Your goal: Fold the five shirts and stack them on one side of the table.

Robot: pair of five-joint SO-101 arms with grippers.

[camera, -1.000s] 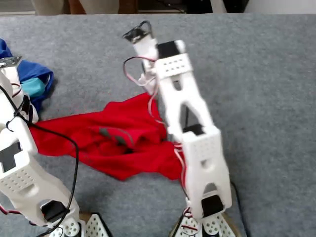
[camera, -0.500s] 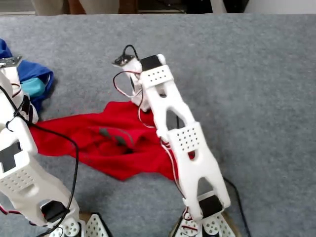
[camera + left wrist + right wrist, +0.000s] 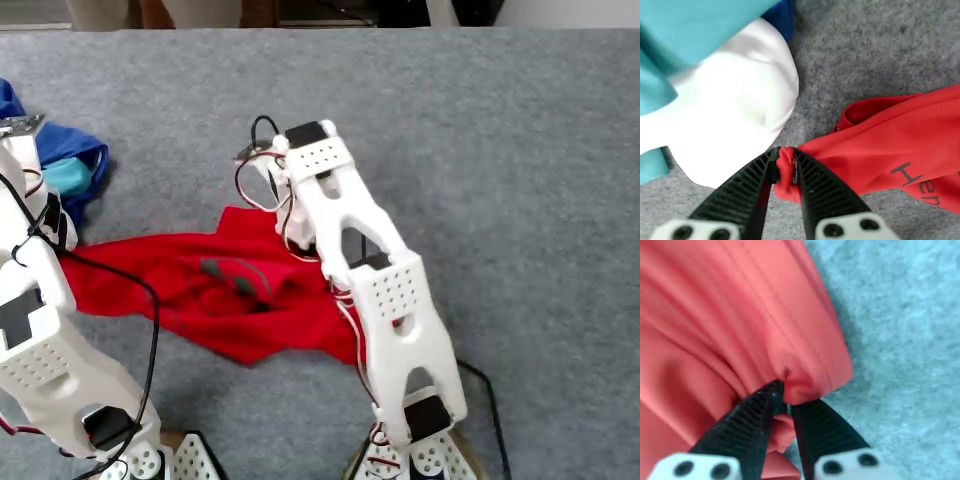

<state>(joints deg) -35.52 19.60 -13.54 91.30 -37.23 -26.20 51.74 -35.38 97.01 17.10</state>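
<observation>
A red shirt [image 3: 220,290] with dark print lies crumpled on the grey table, spread between the two arms. My left gripper [image 3: 785,167] is shut on a bunched corner of the red shirt [image 3: 890,140] at its left end, beside a white and teal garment [image 3: 720,95]. My right gripper [image 3: 785,400] is shut on a fold at the edge of the red shirt [image 3: 730,325]; in the high view that arm's wrist [image 3: 300,165] stands over the shirt's far edge. Blue and teal shirts [image 3: 65,160] are piled at the table's left edge.
Bare grey table [image 3: 520,180] stretches to the right and along the back. The left arm's white links [image 3: 35,330] and black cable stand at the near left, and both arm bases sit at the front edge.
The right arm has swung left and lowered toward the table, and its gripper has closed on the far edge of the red shirt. The left arm has stayed put.
</observation>
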